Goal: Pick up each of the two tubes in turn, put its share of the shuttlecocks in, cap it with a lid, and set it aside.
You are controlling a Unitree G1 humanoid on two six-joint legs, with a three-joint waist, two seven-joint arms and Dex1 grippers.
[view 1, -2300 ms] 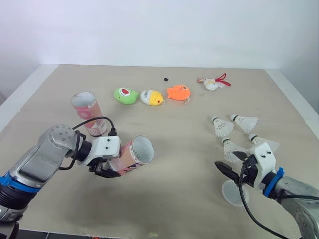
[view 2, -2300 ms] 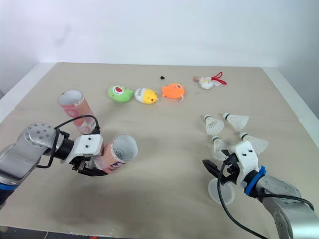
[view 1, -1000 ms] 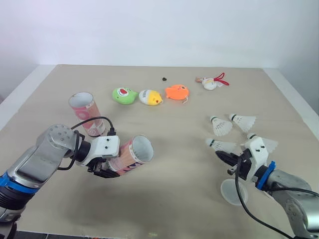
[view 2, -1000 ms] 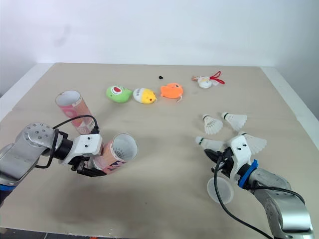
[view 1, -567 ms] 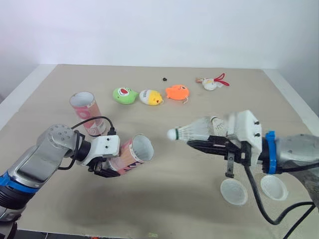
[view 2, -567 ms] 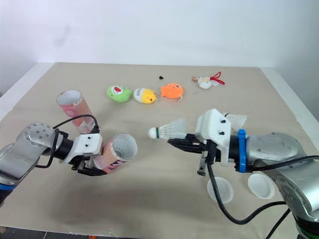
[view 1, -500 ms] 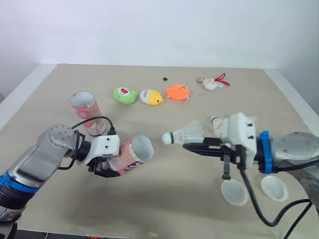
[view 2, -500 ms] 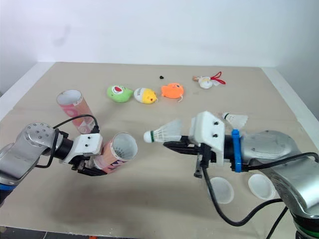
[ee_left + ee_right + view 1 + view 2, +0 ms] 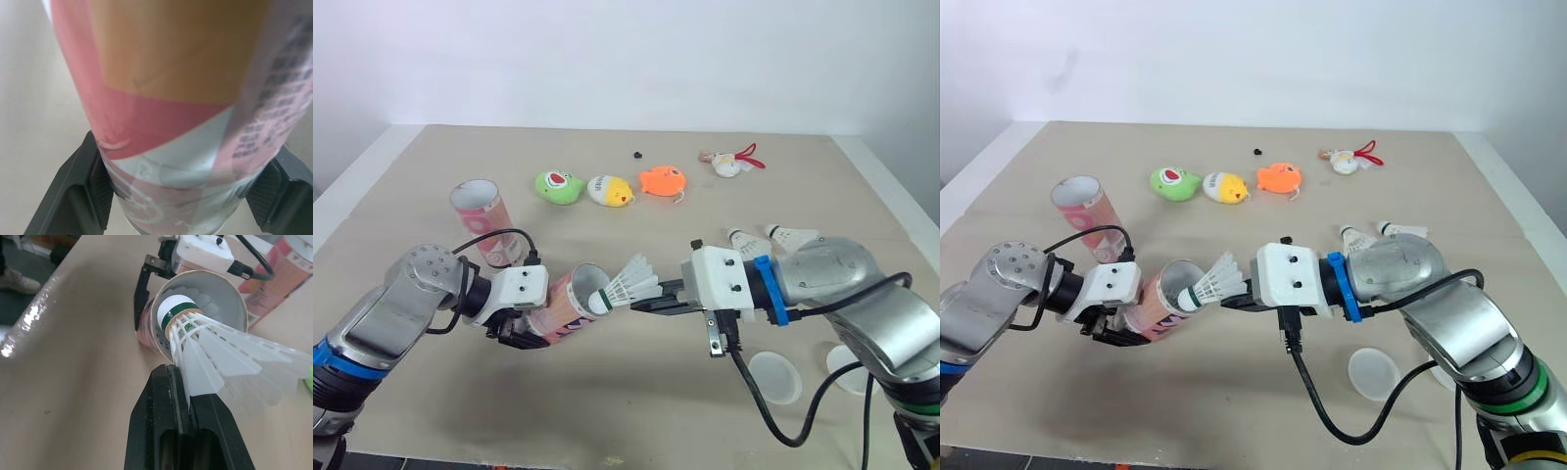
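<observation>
Beige tabletop (image 9: 641,397) against white wall (image 9: 607,59)

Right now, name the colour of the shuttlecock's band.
Green band on the shuttlecock; clearest in right wrist view.

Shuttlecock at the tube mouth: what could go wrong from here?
The cork of the white feathered shuttlecock sits near the rim of the tilted pink cardboard tube; it might catch there rather than slide in.
The right fingers pinch only the feather skirt, so feathers could bend or slip.
The left fingers grip the tube far from its mouth; a push may shift it.
</observation>
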